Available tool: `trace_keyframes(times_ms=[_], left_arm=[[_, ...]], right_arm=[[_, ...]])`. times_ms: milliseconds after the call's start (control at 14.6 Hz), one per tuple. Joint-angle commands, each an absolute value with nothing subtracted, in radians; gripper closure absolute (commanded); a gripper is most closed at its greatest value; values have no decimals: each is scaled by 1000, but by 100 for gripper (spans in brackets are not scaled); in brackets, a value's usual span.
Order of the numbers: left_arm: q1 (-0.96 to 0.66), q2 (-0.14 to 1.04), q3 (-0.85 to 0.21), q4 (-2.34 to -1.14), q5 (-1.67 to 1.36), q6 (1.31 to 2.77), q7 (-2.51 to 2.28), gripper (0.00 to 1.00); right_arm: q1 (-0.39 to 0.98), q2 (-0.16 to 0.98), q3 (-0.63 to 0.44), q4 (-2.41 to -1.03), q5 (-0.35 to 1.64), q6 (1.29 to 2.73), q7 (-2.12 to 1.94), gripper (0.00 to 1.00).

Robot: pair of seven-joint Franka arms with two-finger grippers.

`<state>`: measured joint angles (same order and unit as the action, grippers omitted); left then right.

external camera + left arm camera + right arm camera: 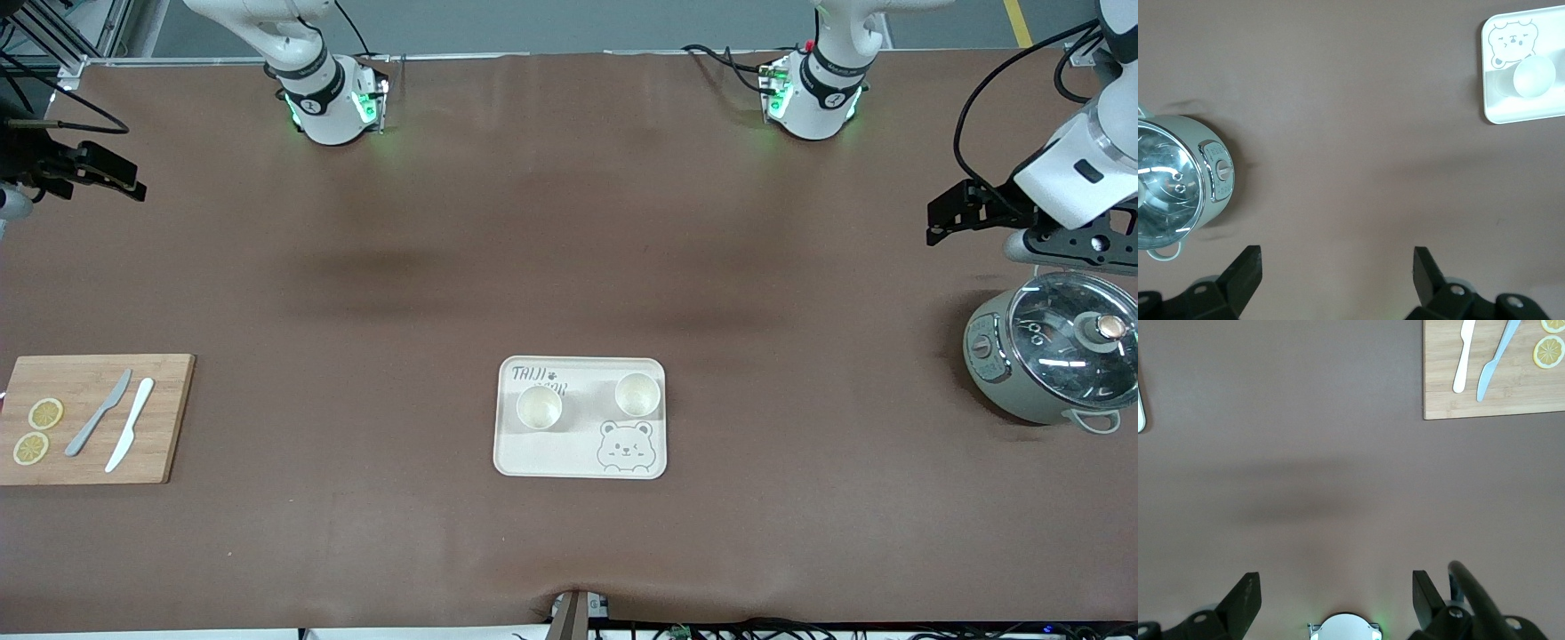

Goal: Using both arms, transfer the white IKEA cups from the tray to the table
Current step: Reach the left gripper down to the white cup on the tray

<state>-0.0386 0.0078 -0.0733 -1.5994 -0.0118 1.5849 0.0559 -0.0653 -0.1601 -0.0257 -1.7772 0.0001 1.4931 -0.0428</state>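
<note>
Two white IKEA cups (539, 407) (637, 394) upright on bear-printed tray (580, 462), left end effector (1337, 267) wide open, empty, above glass-lidded cooker (1171, 190), right end effector (1337, 587) wide open, empty, bamboo board (1491, 393) in its wrist view

Setting: a robotics laboratory test bench staged with kitchen items, not a home kitchen.

Evidence:
- Two glossy white jointed robot arms are bolted at one table edge; the right arm's base (327, 105) and the left arm's base (811, 100) show green indicator lights.
- A plain brown mat (569, 267) covers the whole tabletop.
- Loose black cables (978, 98) run along the edges, and grey floor with a yellow line (1016, 20) shows past the bases.
- Kitchen props: a rectangular bamboo cutting board (169, 418), a grey-green electric cooker with glass lid (1049, 360), a cream bear-printed rectangular tray (580, 467).
</note>
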Motion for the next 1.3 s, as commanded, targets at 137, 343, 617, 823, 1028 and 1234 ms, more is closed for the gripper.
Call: trace_keyframes(times_ms=[137,343,617,823,1028,1234], left_arm=[[-41,14,-72,-1585,-20,1577,61,0],[-52,78,-107,-1585,-61,1641,-12,0],[-57,153,-181,-1568,-58,1721,-172,0],[-58,222,-227,-1543,-58,1768,-212,0],[-58,280,-276,-1549,-64,1894,-244,0],[-73,350,-316,-1552,-55,1986,-287,0]], right_arm=[[-64,-173,-20,-1795,-17,1503,-35,0],[-64,-175,-20,-1795,-17,1506,-34,0],[-64,-175,-20,-1795,-17,1506,-34,0],[-64,-175,-20,-1795,-17,1505,-34,0],[-64,-175,-20,-1796,-17,1503,-34,0],[-64,-175,-20,-1801,-17,1503,-34,0]])
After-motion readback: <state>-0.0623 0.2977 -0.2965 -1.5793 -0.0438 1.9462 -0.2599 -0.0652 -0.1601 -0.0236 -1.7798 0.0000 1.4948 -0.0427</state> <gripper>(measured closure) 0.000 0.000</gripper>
